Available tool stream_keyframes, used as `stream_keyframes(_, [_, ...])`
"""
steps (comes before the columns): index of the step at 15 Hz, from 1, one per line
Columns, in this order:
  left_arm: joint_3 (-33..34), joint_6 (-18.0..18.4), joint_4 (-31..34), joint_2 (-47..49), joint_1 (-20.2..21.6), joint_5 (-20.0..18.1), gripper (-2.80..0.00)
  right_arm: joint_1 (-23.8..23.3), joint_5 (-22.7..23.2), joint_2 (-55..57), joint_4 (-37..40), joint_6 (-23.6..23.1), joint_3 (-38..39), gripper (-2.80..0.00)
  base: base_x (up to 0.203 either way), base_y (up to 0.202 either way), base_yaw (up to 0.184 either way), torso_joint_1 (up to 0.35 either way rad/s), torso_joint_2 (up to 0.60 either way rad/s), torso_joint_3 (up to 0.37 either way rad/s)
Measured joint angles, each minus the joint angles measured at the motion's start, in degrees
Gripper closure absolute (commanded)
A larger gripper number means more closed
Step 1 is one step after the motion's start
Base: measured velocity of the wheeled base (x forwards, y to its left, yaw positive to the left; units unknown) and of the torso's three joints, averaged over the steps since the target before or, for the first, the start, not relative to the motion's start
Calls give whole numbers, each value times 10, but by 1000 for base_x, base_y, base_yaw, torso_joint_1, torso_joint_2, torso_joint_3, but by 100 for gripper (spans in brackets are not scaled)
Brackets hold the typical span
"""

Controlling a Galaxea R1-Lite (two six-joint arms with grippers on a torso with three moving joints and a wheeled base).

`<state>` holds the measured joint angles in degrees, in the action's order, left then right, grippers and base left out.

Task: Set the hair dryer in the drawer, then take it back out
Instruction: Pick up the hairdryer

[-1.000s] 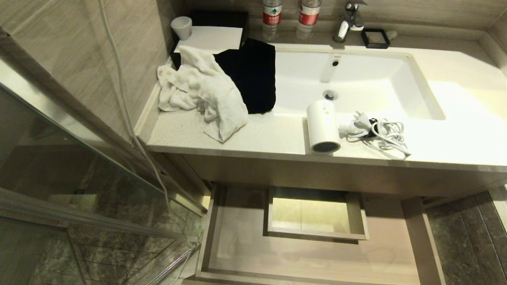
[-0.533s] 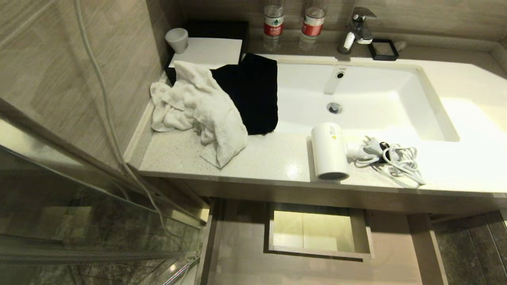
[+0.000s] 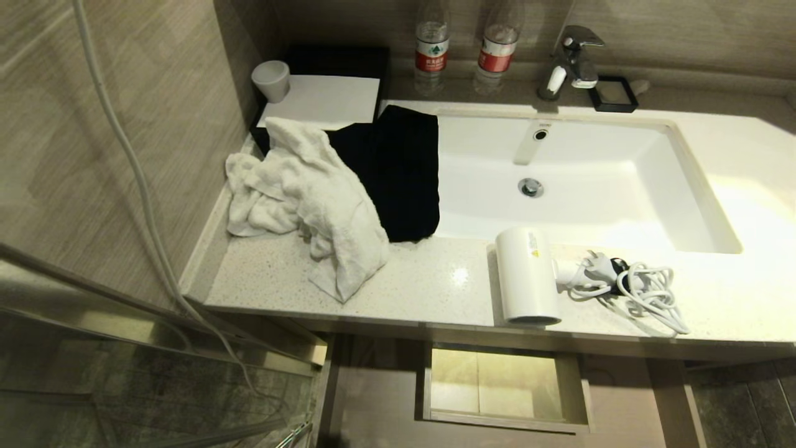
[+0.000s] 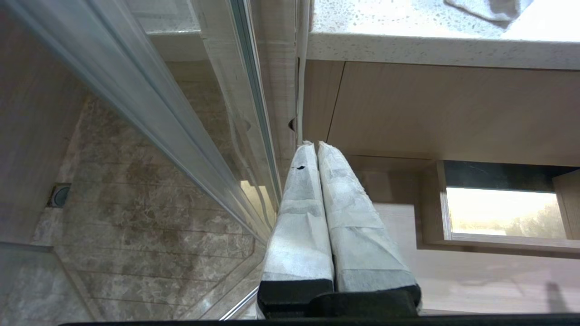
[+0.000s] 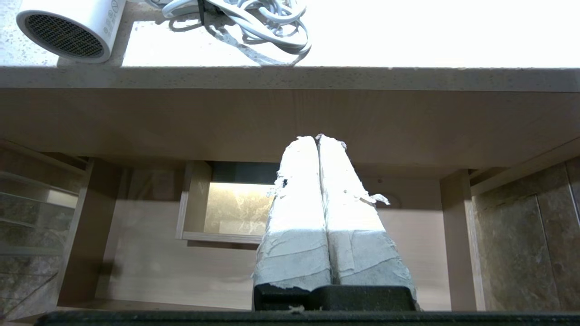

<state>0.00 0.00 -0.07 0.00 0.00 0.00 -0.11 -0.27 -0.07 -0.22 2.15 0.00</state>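
On the speckled stone countertop [image 3: 423, 286], the hair dryer [image 3: 527, 277] is lying on its side, its short, thick white barrel pointing toward the front edge and its dark mesh end [image 5: 63, 35] sitting right at that edge. Its white cord [image 3: 647, 291] is lying in a loose coil just beside it, with the plug [image 3: 591, 264] resting near the barrel. A crumpled white terry towel [image 3: 311, 199] is slumping over the counter's left part, partly overlapping a smooth black cloth [image 3: 404, 168] that is draping over the rim of the glossy white rectangular basin [image 3: 703, 186]. Two clear plastic bottles [image 3: 431, 46] with red labels are standing behind the basin, next to a chrome tap [image 3: 572, 59].

Below the counter, the drawer [image 3: 379, 398] is standing pulled out, its pale wood-grain floor showing a boxed rectangular notch [image 3: 572, 389] in the middle.

The left gripper [image 4: 316, 146] is hanging low beside the glass shower panel [image 4: 149, 113], its tape-wrapped fingers pressing flat together around nothing. The right gripper [image 5: 316, 138] is pointing at the cabinet's wood-grain front below the counter edge, its wrapped fingers likewise pressing together with nothing between them.
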Motion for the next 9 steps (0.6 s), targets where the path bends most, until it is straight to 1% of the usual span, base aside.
stream_keyframes(7, [0,0,0,0,0,0,0,0,3,0,-6,-9,-5,0,0,0,0,0,0,0])
stream_keyframes(9, [0,0,0,0,0,0,0,0,6,5,19,-10,-69,0,0,0,0,0,0,0])
